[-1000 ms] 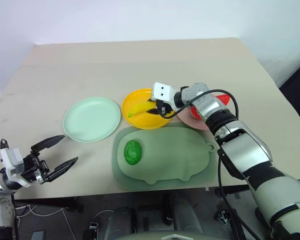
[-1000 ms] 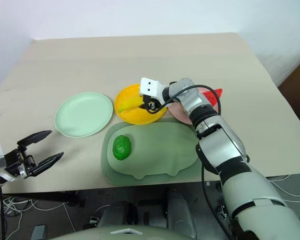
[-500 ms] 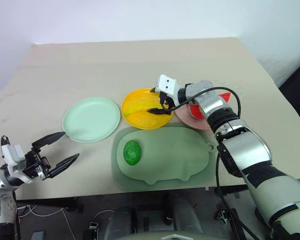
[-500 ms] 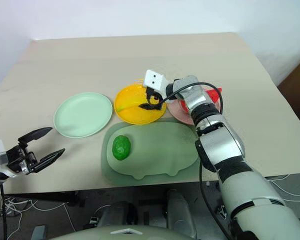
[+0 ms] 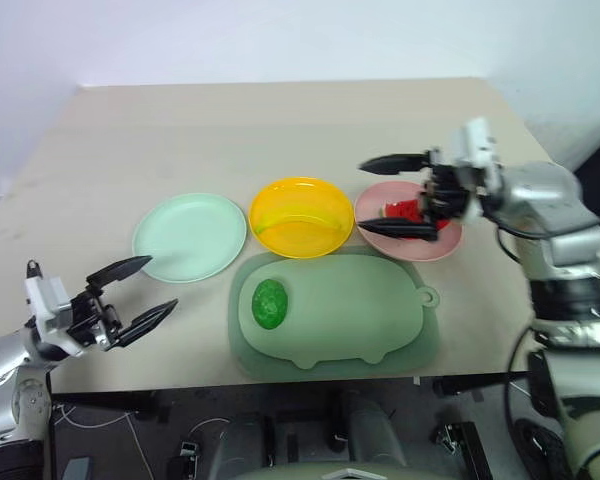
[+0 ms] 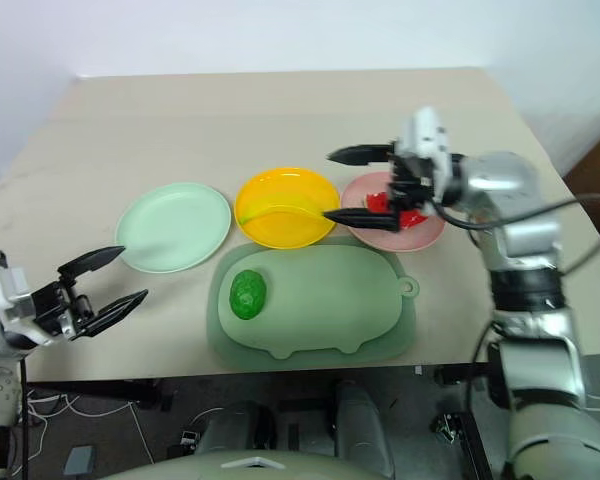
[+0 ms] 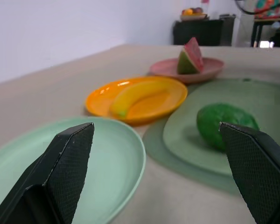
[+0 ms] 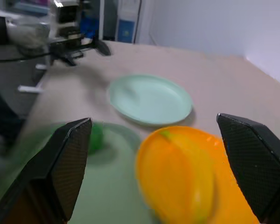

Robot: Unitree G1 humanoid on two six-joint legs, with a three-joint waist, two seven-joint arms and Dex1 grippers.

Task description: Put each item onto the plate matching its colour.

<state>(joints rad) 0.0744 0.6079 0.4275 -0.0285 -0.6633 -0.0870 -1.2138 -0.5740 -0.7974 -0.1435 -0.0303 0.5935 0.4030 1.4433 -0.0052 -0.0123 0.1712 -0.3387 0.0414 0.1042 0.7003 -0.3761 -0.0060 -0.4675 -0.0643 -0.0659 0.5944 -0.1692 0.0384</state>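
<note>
- The banana [image 7: 133,95] lies in the yellow plate [image 5: 302,216], the middle one of three plates in a row on the tan table [image 5: 280,120].
- The watermelon wedge [image 7: 190,57] sits on the pink plate [image 5: 443,243], rind toward the yellow plate as far as the left wrist view shows.
- The green ball [image 5: 270,302] rests on the sage pig-shaped mat [image 5: 360,315], on the end nearer the mint plate [image 5: 190,236], which holds nothing.
- The right gripper [image 5: 398,195] hangs over the pink plate, pointing toward the yellow one, fingers spread wide and empty.
- The left gripper [image 5: 142,293] is near the table's front edge, just short of the mint plate, fingers wide apart, holding nothing.
</note>
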